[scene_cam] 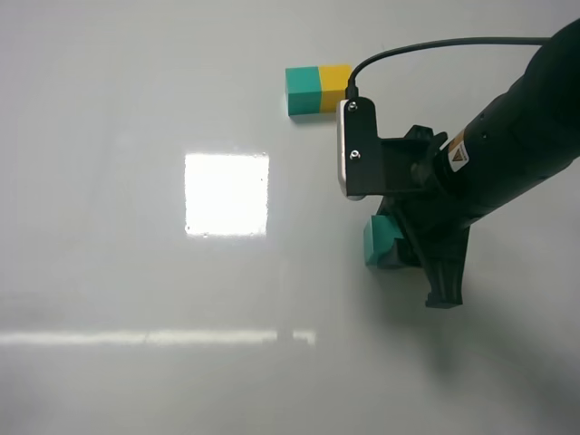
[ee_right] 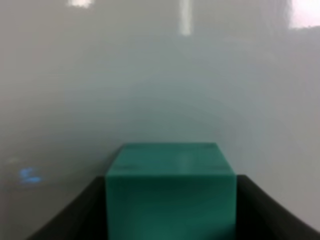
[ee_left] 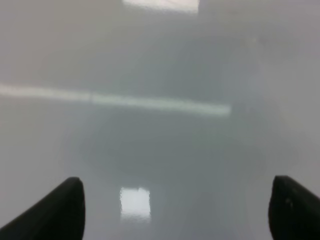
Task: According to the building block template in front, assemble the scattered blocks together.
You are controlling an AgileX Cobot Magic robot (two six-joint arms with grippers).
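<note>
The template (scene_cam: 317, 89), a teal-and-yellow bar, lies at the far middle of the white table (scene_cam: 136, 136). The loose teal cube (scene_cam: 373, 243) sits between my right gripper's (scene_cam: 388, 246) fingers below the template. In the right wrist view the cube (ee_right: 170, 185) fills the gap and both dark fingers (ee_right: 70, 215) press against its sides, so the gripper is shut on it. I cannot tell whether the cube rests on the table or is lifted. The loose yellow cube is not in view. My left gripper (ee_left: 175, 210) is open and empty over bare table, and it does not show in the high view.
The right arm (scene_cam: 507, 136) and its black cable (scene_cam: 435, 43) reach in from the right, close to the template. Bright glare patches (scene_cam: 227, 194) lie on the table's left half.
</note>
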